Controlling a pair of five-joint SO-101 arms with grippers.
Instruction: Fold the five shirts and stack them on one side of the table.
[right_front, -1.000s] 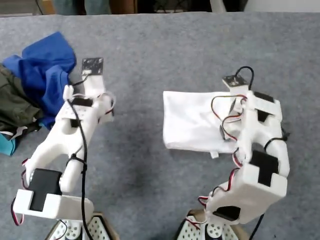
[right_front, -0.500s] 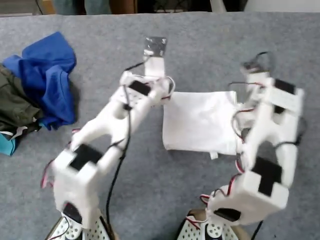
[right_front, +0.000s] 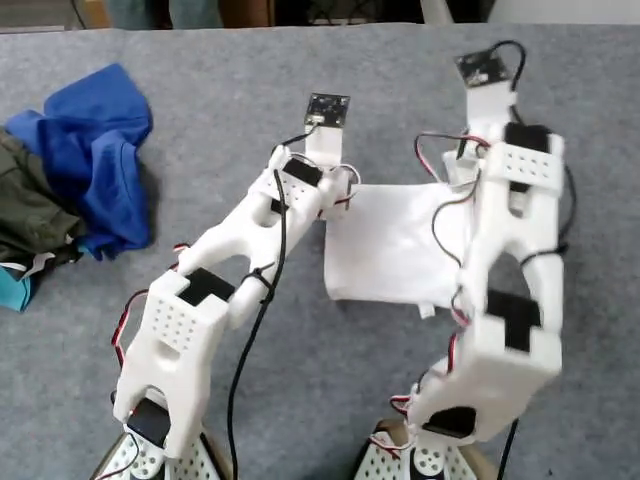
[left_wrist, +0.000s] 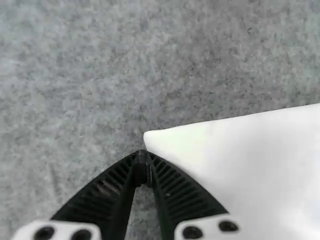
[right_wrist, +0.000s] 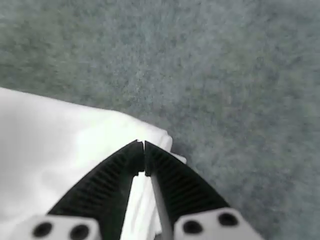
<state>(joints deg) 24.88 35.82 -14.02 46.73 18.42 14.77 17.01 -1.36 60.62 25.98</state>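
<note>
A folded white shirt (right_front: 392, 245) lies flat in the middle of the table. My left gripper (left_wrist: 145, 156) is shut, its tips right at the shirt's (left_wrist: 240, 155) far left corner with nothing seen between the fingers. My right gripper (right_wrist: 141, 146) is also shut, its tips over the far right corner of the shirt (right_wrist: 55, 135). In the high view the left arm (right_front: 270, 215) stretches in from the left and the right arm (right_front: 505, 215) stands along the shirt's right edge. Unfolded shirts lie heaped at the table's left edge: blue (right_front: 95, 145), dark green (right_front: 28, 215), teal (right_front: 12, 290).
Grey cloth covers the table (right_front: 230, 70). Bare cloth runs along the far side and between the heap and the white shirt. Both arm bases (right_front: 160, 460) stand at the near edge.
The left arm has swung right from beside the blue shirt to the white shirt's far left corner. The right arm has stretched farther out to the far right corner.
</note>
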